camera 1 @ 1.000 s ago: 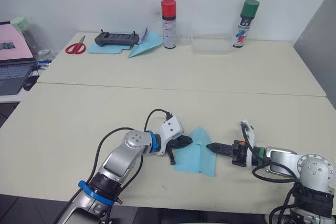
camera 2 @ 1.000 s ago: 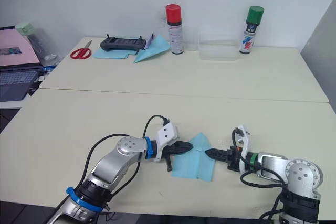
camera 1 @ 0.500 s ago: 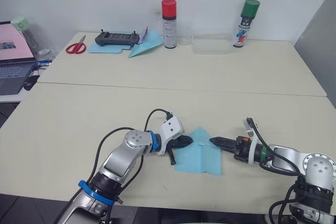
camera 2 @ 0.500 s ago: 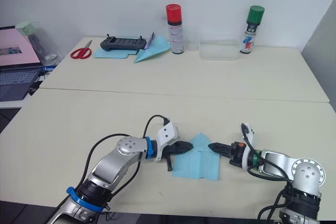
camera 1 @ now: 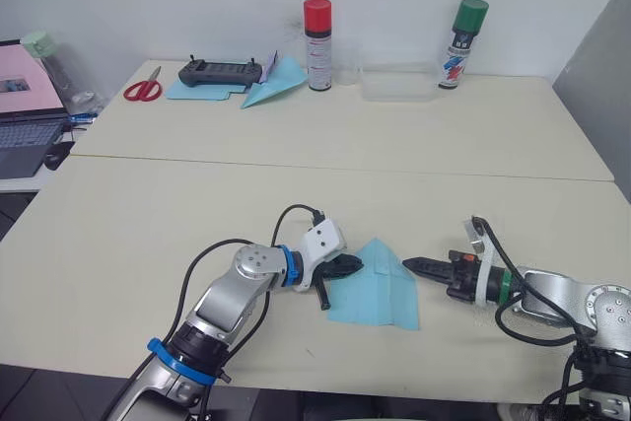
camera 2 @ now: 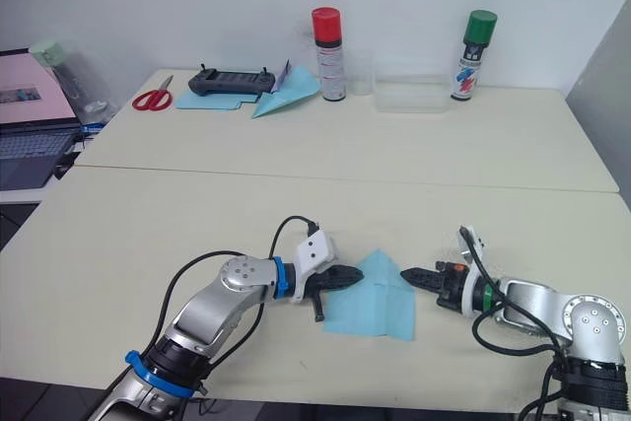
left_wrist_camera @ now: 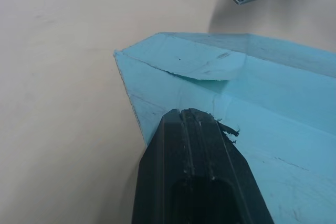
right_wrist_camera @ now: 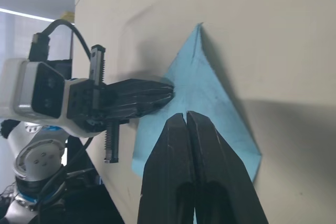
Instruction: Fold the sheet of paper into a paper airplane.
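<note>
Main risk: the sheet of paper (camera 1: 376,285) is lying loose on the table (camera 1: 128,214), lower centre of the head view, already folded to a point at its top. The left gripper (camera 1: 347,266) is pressing its closed fingertips on the sheet's left edge, nothing clamped between them, so any side push could be sliding the sheet and skewing the crease. The right gripper (camera 1: 415,265) is sitting just off the sheet's right edge, fingers pressed together, holding nothing; coming in low, it could be snagging the raised flap. Pose: the left arm is coming up from bottom left, elbow bent, wrist pointing right. The right arm is lying low from the lower right, pointing left, tips facing the left one across the sheet.
</note>
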`<state>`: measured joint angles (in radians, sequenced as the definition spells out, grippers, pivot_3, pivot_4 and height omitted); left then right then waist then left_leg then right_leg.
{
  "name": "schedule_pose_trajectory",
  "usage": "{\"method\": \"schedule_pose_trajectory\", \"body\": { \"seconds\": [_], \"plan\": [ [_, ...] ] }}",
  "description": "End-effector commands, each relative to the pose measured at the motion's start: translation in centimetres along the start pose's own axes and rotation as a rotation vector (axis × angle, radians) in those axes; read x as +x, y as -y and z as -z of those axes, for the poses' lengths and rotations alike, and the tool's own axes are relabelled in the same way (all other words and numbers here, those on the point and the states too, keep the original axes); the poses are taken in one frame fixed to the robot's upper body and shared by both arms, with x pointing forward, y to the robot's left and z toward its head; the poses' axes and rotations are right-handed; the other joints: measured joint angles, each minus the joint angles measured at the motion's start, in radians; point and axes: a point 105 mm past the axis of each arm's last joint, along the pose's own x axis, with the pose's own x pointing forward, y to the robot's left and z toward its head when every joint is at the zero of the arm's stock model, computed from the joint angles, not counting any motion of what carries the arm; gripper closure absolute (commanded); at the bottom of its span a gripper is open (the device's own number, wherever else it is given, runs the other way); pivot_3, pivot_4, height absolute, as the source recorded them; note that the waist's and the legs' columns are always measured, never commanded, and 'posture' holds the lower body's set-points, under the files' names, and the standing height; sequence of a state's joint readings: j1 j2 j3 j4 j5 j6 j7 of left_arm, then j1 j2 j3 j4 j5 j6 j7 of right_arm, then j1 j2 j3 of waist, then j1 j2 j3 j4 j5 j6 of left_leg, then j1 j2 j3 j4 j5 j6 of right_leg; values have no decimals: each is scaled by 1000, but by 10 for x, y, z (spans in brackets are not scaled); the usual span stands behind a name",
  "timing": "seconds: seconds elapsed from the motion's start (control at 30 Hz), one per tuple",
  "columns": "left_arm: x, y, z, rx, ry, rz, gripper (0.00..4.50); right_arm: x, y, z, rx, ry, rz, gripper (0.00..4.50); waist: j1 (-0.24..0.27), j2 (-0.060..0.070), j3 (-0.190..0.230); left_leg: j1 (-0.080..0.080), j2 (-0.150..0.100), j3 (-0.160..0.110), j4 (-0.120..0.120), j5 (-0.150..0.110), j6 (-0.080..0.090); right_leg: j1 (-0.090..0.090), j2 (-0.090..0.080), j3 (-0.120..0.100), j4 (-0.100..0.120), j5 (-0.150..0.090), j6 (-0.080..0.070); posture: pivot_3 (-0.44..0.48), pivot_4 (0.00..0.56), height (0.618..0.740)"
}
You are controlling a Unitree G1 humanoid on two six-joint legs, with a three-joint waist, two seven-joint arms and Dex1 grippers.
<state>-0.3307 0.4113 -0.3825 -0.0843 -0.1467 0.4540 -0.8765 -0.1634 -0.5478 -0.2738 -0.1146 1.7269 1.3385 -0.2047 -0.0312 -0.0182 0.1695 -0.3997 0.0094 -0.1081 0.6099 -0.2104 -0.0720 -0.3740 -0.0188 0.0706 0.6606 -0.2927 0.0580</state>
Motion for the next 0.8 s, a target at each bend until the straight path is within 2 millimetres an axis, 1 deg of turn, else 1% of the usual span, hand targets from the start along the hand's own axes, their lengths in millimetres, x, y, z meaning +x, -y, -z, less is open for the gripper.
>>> {"method": "schedule_pose_trajectory", "body": {
  "seconds": [0.03, 0.07, 0.17, 0.27, 0.3, 0.37, 0.4, 0.47, 0.53, 0.63, 0.7, 0.8],
  "plan": [
    [3, 1, 14, -23, -57, -5, 4500, -7, -2, -6, -6, 13, -10, 4445, 0, 0, 0, 0, 0, 0, 0, 0, 0, 0, 0, 0, 0, 0, 0, 0, 150, 740],
    [3, 1, 14, -22, -57, -5, 4500, -10, -2, -4, -20, 1, -7, 4445, 1, 0, 0, 0, 0, 0, 0, 0, 0, 0, 0, 0, 0, 0, 0, 0, 150, 740],
    [3, 0, 14, -20, -58, -5, 4500, -16, -6, 2, -21, -27, -29, 3836, 2, 0, 0, -1, 0, 0, 0, 0, 0, 0, 0, 0, -1, 0, 0, 0, 150, 740],
    [3, 1, 14, -20, -58, -4, 4500, -18, -7, 7, -9, -42, -32, 2822, 1, 0, 0, -1, 0, 0, 0, 0, 0, 0, 0, 0, -1, 0, 0, 0, 150, 740],
    [3, 1, 14, -19, -58, -3, 4500, -18, -7, 8, -2, -43, -37, 2418, 1, 0, 0, -1, 0, 0, 0, 0, 0, 0, 0, 0, -1, 0, 0, 0, 150, 740],
    [3, 1, 14, -19, -59, -3, 4500, -20, -12, 13, 22, -54, -67, 1714, 2, 0, 0, -1, 0, 0, 0, 0, 0, 0, 0, 0, -1, 0, -1, 0, 150, 740],
    [3, 1, 14, -22, -58, -5, 4500, -24, -14, 21, 29, -73, -82, 1336, 3, -1, 0, -1, 0, 0, 0, 0, 0, 0, 0, 0, -1, 0, -1, 0, 150, 740],
    [2, 1, 15, -24, -61, -8, 4500, -31, -9, 40, 64, -123, -65, 595, 5, -1, 0, -1, 0, 0, 0, 0, 0, 0, 0, 0, -2, 0, -1, 0, 150, 740],
    [2, 1, 16, -25, -62, -9, 4500, -35, -5, 50, 87, -142, -52, 17, 3, -1, 0, -2, 0, -1, -1, -1, 1, 0, 0, 0, -3, -1, 0, 0, 150, 740],
    [1, 2, 16, -26, -62, -10, 4500, -39, -6, 65, 107, -163, -56, 17, 3, -1, 1, -1, 0, 0, -1, -1, 1, 0, 0, 0, -3, -1, 0, 0, 150, 740],
    [1, 2, 16, -26, -63, -10, 4500, -39, -7, 71, 116, -168, -54, 17, 3, -1, 0, -1, 0, 0, -1, -1, 1, 0, 0, 0, -3, -3, -5, 0, 150, 740],
    [1, 3, 16, -26, -63, -9, 4500, -38, -8, 77, 136, -167, -64, 17, 3, -2, 1, -1, 0, 0, -1, -1, 1, 0, 0, 0, -3, -4, -6, 0, 150, 740]
  ]
}}
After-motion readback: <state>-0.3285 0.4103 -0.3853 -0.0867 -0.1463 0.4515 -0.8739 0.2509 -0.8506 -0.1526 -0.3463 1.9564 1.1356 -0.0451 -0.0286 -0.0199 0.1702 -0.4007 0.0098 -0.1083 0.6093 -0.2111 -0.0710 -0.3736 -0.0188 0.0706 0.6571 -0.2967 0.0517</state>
